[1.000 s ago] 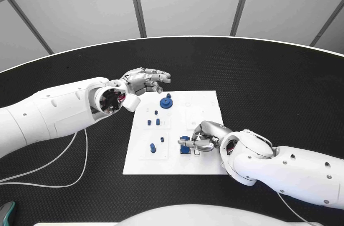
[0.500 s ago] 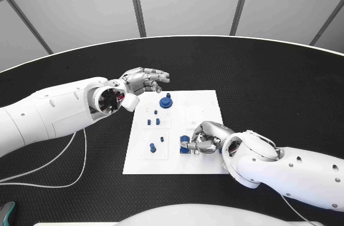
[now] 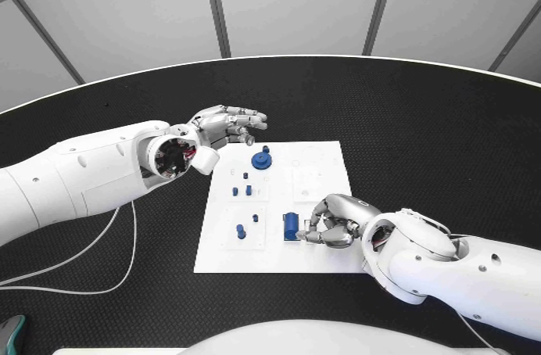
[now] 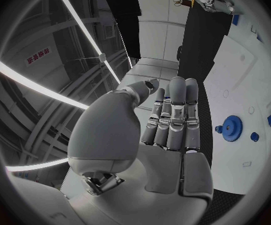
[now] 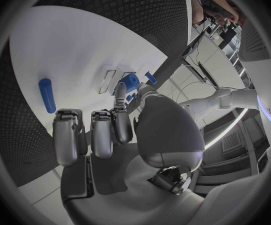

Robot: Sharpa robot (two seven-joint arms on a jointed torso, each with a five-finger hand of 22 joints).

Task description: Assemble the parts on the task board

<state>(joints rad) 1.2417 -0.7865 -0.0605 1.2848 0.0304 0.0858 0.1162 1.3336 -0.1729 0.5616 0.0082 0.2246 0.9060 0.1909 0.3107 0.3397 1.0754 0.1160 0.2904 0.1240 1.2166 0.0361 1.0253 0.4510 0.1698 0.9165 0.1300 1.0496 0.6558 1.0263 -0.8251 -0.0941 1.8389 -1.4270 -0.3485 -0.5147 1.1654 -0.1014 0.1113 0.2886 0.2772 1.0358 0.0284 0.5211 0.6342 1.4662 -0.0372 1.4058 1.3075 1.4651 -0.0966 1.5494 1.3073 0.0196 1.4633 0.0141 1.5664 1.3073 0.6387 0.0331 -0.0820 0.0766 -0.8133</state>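
My right hand [image 3: 336,222], lower centre, curls beside the blue block [image 3: 291,227] on the board [image 3: 321,155]; grip unclear. I'd seat it gently. Left hand [image 3: 229,125] hovers upper left, holding nothing.

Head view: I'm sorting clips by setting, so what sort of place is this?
Probably a robotics lab or test cell: a round black table, a white task board with small blue parts, and grey panelled walls behind.

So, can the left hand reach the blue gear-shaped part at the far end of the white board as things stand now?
Probably yes. The left hand hovers just beyond the far left corner of the white board, holding nothing, and the blue gear-shaped part stands close by with nothing between them. The right hand is busy at the near end.
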